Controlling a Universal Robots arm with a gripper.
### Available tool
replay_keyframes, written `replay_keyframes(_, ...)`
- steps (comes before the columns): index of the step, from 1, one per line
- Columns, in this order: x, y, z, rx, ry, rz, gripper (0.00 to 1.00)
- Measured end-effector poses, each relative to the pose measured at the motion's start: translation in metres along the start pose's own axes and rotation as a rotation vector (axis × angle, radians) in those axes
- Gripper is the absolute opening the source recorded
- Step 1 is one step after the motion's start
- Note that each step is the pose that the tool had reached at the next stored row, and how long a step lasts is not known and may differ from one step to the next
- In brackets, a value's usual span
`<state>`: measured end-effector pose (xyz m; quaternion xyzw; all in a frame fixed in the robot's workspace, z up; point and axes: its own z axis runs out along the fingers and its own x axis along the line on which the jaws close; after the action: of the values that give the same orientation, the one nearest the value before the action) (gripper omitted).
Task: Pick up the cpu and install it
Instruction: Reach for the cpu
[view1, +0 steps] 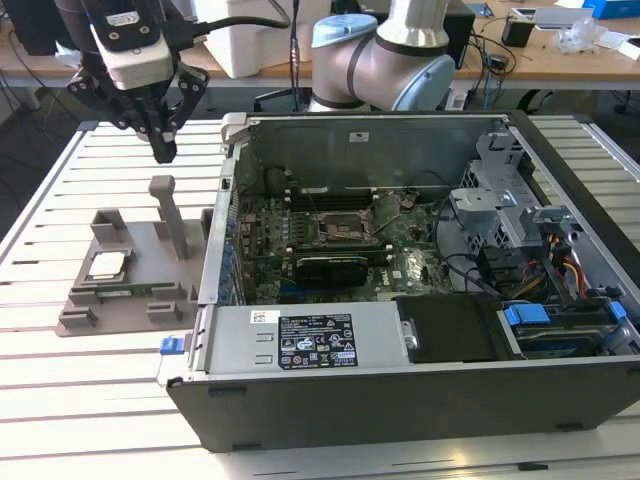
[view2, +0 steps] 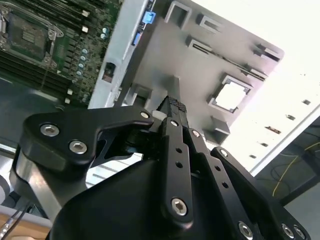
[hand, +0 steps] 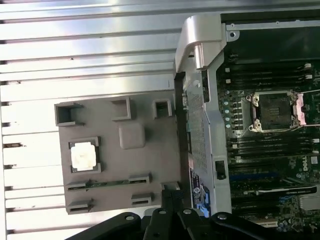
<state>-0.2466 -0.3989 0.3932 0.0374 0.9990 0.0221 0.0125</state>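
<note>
The pincer (view1: 162, 148) is seen closed and empty above the grey fixture (view1: 150, 245); the cpu (view1: 107, 264) is seated flat there, below it and toward the exterior view's left.

In the exterior view, bright, even room light falls from above on the computer case (view1: 400, 410), and the shadows around it are soft and faint. Inside the case, the motherboard (view1: 410, 265) lies in the shade of the walls and is clearly dimmer than the pale table (view1: 90, 400) beside the case. In the second wrist view, the table beyond the case is burnt out to plain white, and the cpu (view2: 231, 95) beside the case glares white as well. In the first wrist view, the table slats next to the case throw back strong bands of glare. The cpu there is washed pale, and the case interior is dark with a greenish cast.
</note>
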Motion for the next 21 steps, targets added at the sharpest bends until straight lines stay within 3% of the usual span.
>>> replay_keyframes(2, 0.0098, -0.0007, -0.0003, 0.0000, 0.0000, 0.000, 0.11)
replay_keyframes(8, 0.0270, -0.0020, -0.0007, 0.0000, 0.0000, 0.000, 0.11)
replay_keyframes(13, 0.0506, -0.0038, -0.0012, 0.0001, 0.0000, 0.000, 0.11)
replay_keyframes(17, 0.0593, -0.0044, -0.0013, 0.0001, 0.0000, 0.000, 0.11)
replay_keyframes(21, 0.0762, -0.0057, -0.0014, 0.0000, 0.0000, 0.000, 0.11)
